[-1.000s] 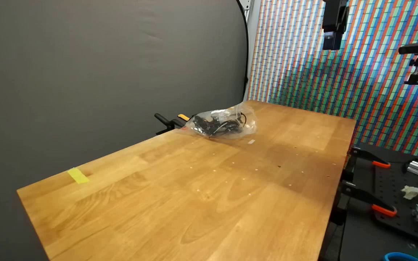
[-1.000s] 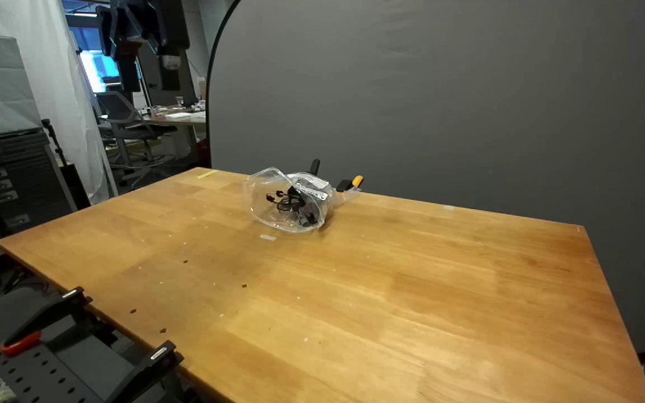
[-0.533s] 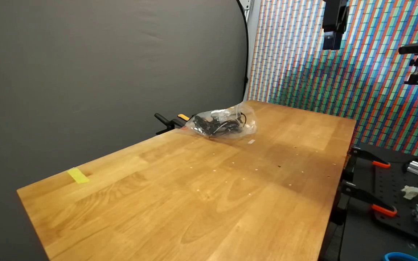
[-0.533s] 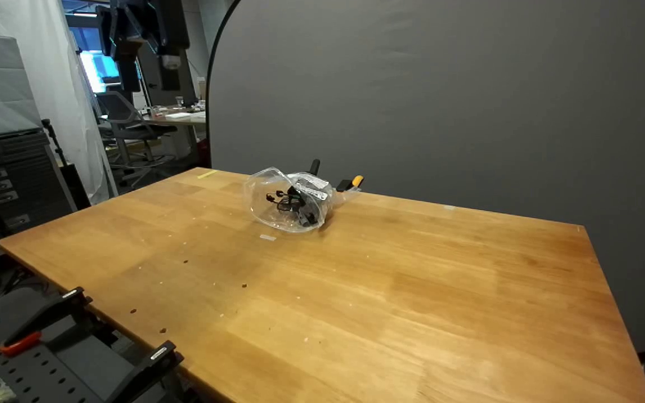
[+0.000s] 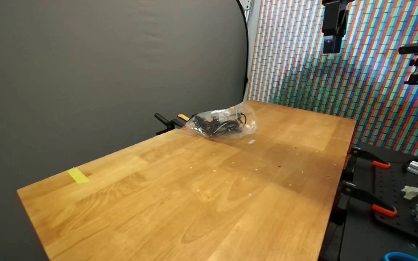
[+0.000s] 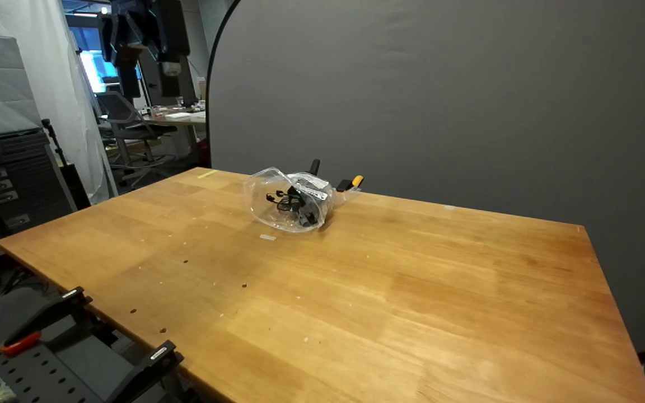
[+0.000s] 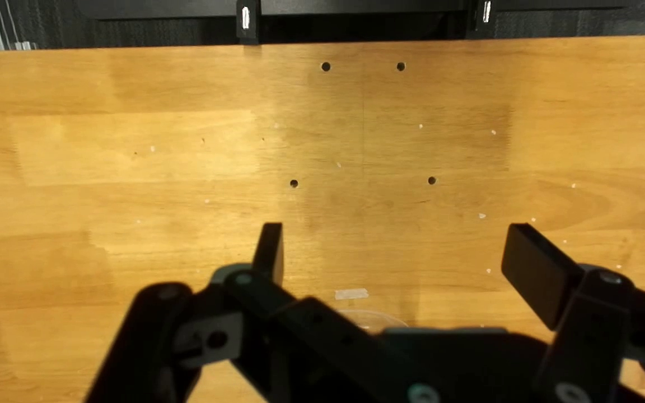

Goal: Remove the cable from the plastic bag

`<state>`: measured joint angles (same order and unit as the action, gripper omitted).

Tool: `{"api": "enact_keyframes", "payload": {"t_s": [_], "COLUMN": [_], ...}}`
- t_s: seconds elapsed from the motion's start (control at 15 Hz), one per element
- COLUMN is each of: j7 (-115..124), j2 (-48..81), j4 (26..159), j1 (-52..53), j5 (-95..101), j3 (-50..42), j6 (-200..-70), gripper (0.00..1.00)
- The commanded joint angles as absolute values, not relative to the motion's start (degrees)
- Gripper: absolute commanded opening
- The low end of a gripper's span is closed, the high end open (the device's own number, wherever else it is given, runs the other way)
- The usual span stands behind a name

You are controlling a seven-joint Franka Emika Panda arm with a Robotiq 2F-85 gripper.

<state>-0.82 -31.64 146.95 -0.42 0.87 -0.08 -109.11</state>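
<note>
1. One clear bag (image 6: 260, 206) lies on the table (image 6: 412, 280), near the edge by the grey backdrop (image 6: 412, 101).
2. The cable (image 6: 286, 205), black and looped, is inside the bag and shows through it in both exterior views.
3. The gripper (image 7: 394, 246) hangs well above the table, well apart from the bag in both exterior views.
4. Its fingers (image 7: 268, 252) stand wide apart, the table showing between them in the wrist view.
5. In that view only a curved, clear edge of the bag shows, just past the gripper's body.
6. White tape (image 7: 351, 294) is stuck to the table just beside the bag; yellow tape (image 5: 78, 175) lies near the backdrop edge.
7. At that edge, near the bag, sits a clamp (image 6: 346, 185) with a yellow part; I cannot tell whether they touch.
</note>
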Motion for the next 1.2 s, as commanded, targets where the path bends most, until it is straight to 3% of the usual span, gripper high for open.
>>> {"api": "enact_keyframes", "payload": {"t_s": [0.0,1.13], "j7": [0.64,16.29], "j2": [-29.01,-5.52], "j4": [148.39,153.5], "j1": [0.11,-0.46], "j5": [0.23,2.33], "j3": [0.62,3.95], "j6": [-114.18,-150.35], "gripper": [1.0,1.0]}}
